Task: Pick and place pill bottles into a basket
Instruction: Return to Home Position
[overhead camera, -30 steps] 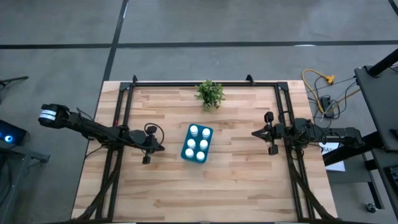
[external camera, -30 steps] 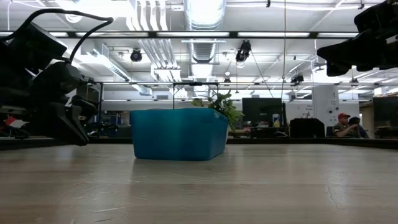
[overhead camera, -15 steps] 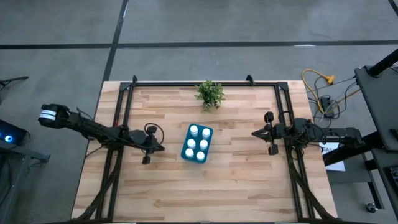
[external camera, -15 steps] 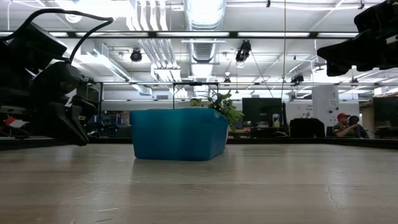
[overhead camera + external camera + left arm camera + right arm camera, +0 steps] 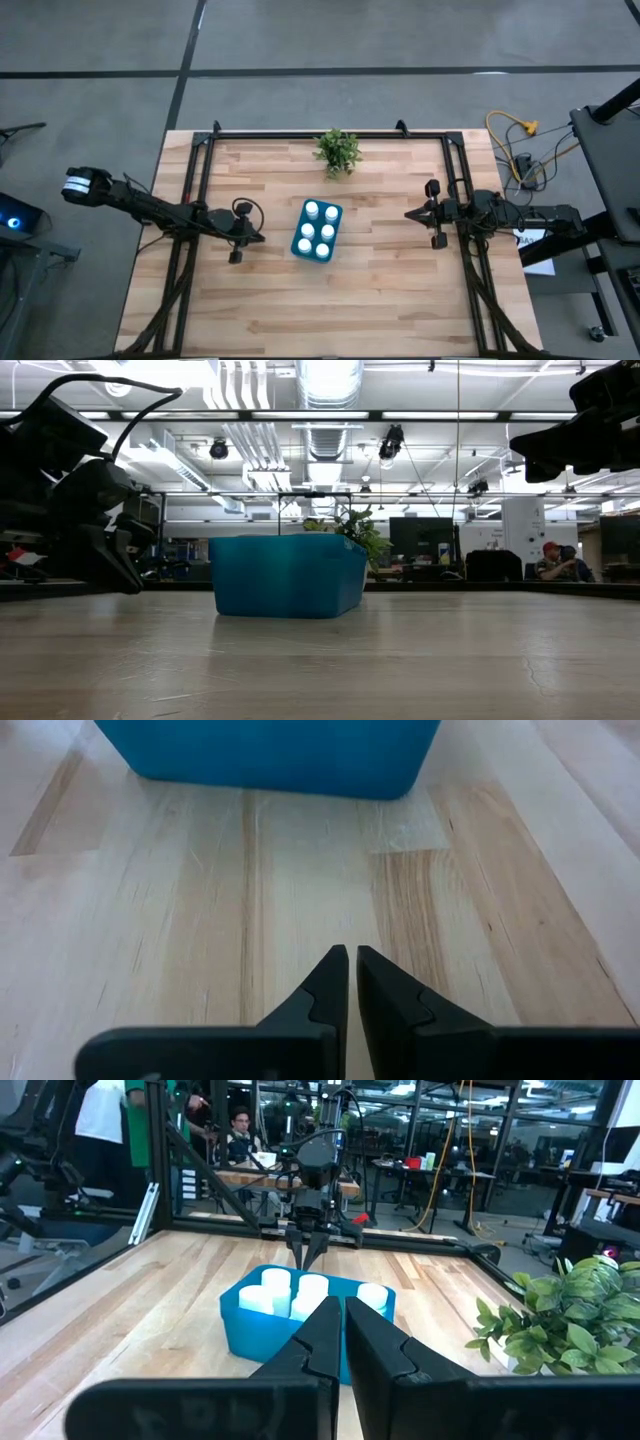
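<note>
1. The basket (image 5: pixel 285 575) sits near the middle of the tabletop (image 5: pixel 400 290), its long axis slightly skewed to the tabletop edges.
2. All six pill bottles (image 5: pixel 307 227) stand upright inside the basket, in two rows of three. From above the white caps are close together, with teal showing between them. I see no bottle on the bare wood.
3. My left gripper (image 5: pixel 352 970) is on the left side of the basket and points at it. It is near the teal wall but apart from it, with a strip of bare wood between. Its fingers (image 5: pixel 325 985) are clenched with only a thin slit between the tips, and they hold nothing.
4. My right gripper (image 5: pixel 343 1320) is on the opposite side of the basket and farther from it than the left one. It also points toward the basket. Its fingers (image 5: pixel 320 1330) are pressed together and hold nothing.
5. The level camera shows both arms clear of the tabletop surface. The left arm hangs lower and the right arm is up near the top corner of that view.
6. A small potted plant (image 5: pixel 338 150) stands behind the basket near the far edge of the tabletop, apart from the basket.
7. A person (image 5: pixel 548 560) is seated in the room beyond the tabletop, well away from both arms.
</note>
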You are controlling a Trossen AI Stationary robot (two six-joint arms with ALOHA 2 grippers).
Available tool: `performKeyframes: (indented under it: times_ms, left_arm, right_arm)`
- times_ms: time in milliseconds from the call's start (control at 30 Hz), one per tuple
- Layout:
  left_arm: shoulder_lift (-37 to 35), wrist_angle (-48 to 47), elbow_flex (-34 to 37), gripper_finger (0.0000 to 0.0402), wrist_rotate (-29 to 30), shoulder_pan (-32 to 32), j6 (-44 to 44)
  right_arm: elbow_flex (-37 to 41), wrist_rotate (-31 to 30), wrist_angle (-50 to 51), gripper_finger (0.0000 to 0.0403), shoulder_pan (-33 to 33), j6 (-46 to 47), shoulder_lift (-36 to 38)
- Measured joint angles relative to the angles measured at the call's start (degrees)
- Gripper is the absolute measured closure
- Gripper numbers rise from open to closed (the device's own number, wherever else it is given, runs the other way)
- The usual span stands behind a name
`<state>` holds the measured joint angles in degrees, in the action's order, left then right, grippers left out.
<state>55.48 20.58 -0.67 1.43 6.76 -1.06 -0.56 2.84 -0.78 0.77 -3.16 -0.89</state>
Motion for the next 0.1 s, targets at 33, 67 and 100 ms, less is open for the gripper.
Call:
performKeyframes:
  times_ms: [33, 67, 100]
  left_arm:
    - [0.00, 0.00, -0.02, 0.0394, -0.02, -0.02, -0.01]
    - [0.00, 0.00, -0.02, 0.0394, -0.02, 0.00, 0.00]
    - [0.00, 0.00, 0.00, 0.0394, -0.02, -0.01, -0.01]
  right_arm:
    - [0.00, 0.01, -0.02, 0.0394, -0.02, 0.03, -0.01]
    - [0.00, 0.00, -0.01, 0.0394, -0.02, 0.11, -0.01]
    - [0.00, 0.02, -0.02, 0.0394, 0.00, 0.09, 0.01]
